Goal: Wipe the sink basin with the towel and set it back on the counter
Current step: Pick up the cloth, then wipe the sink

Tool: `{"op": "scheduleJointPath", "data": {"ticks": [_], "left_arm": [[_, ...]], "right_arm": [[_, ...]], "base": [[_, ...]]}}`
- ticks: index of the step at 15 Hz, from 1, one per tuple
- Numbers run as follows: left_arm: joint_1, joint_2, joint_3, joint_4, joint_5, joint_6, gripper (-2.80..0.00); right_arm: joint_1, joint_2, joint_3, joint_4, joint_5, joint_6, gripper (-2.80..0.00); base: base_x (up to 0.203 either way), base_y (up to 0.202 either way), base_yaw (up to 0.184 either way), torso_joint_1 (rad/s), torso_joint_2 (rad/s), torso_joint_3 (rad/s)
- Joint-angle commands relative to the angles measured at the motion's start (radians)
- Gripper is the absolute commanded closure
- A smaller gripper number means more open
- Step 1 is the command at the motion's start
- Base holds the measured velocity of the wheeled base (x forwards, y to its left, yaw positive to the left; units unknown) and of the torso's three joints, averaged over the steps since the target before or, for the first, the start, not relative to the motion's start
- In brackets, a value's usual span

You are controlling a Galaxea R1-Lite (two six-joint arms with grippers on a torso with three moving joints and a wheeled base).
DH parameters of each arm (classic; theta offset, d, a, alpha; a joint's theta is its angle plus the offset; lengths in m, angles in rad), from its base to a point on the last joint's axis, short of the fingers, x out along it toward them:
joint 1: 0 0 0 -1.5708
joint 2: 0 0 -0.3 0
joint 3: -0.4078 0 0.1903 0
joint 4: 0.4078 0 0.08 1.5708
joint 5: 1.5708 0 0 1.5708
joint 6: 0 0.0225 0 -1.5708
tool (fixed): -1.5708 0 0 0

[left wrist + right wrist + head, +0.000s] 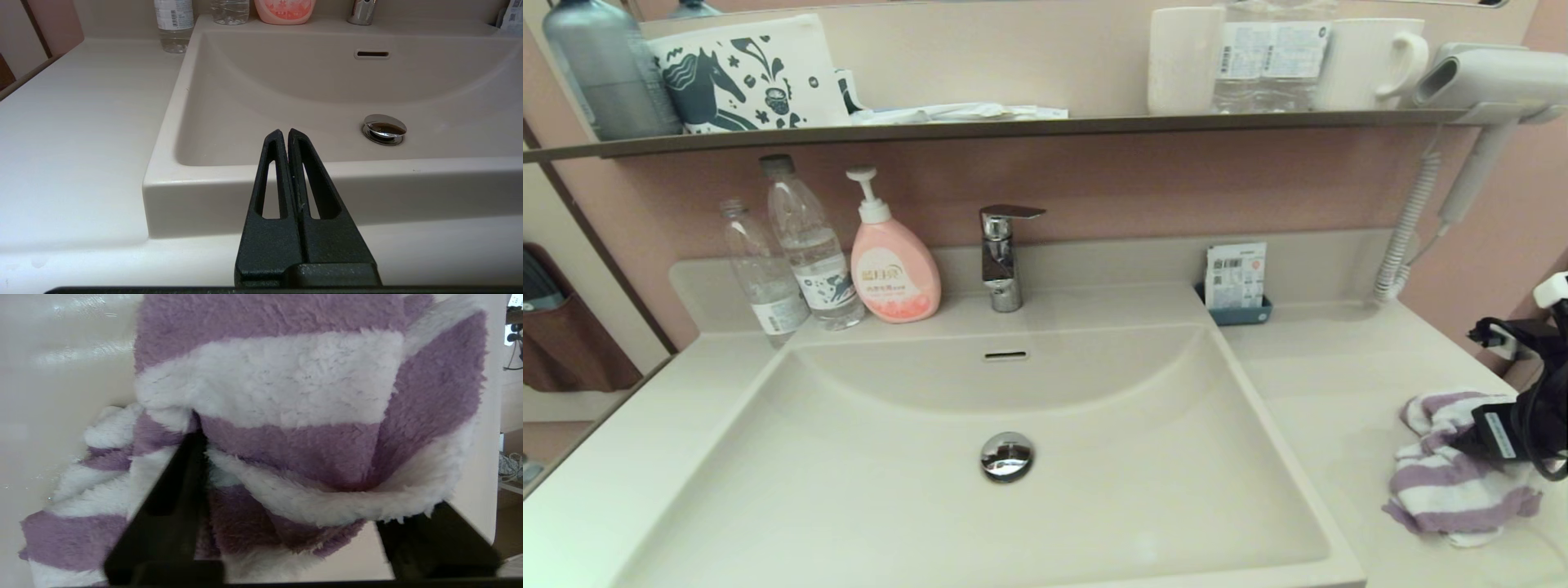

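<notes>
The purple-and-white striped towel (1445,482) lies crumpled on the cream counter (1339,384), to the right of the sink basin (915,498). My right gripper (1474,433) reaches in from the right edge and is pushed into the towel. In the right wrist view the towel (286,388) bulges between the fingers of the right gripper (302,477), which stand wide apart and open; one fingertip is buried in the cloth. My left gripper (284,132) is shut and empty, held low in front of the basin's front rim (327,179); the head view does not show it.
The chrome drain plug (1006,455) sits mid-basin, with the overflow slot (1005,355) and the faucet (1001,257) behind it. Two clear bottles (792,253) and a pink soap dispenser (892,265) stand at the back left. A small blue tray (1237,306) and a hair dryer cord (1409,237) are back right.
</notes>
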Motion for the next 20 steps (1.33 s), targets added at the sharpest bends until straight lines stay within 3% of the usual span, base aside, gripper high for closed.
{"op": "scheduleJointPath", "data": {"ticks": [1,7,10,12,17,19,20], "left_arm": [[0.0,0.002,0.0,-0.001,0.0,0.001,0.0],[0.0,0.002,0.0,-0.001,0.0,-0.001,0.0],[0.0,0.002,0.0,-0.001,0.0,0.001,0.0],[0.0,0.002,0.0,-0.001,0.0,-0.001,0.0],[0.0,0.002,0.0,-0.001,0.0,-0.001,0.0],[-0.001,0.002,0.0,-0.001,0.0,0.0,0.0],[0.0,0.002,0.0,-0.001,0.0,0.0,0.0]], "right_arm": [[-0.001,-0.022,0.006,0.002,-0.001,0.001,0.0],[0.003,-0.135,-0.013,0.046,0.012,0.024,0.0],[0.049,-0.181,-0.134,0.129,0.04,0.076,0.0],[0.145,-0.2,-0.277,0.18,0.043,0.209,0.0],[0.595,-0.164,-0.753,0.318,0.02,0.563,0.0],[0.724,-0.099,-0.821,0.352,0.009,0.642,0.0],[0.748,-0.065,-0.829,0.362,0.007,0.66,0.0]], "base": [[0.0,0.0,0.0,0.0,0.0,0.0],[0.0,0.0,0.0,0.0,0.0,0.0],[0.0,0.0,0.0,0.0,0.0,0.0],[0.0,0.0,0.0,0.0,0.0,0.0],[0.0,0.0,0.0,0.0,0.0,0.0],[0.0,0.0,0.0,0.0,0.0,0.0],[0.0,0.0,0.0,0.0,0.0,0.0]]}}
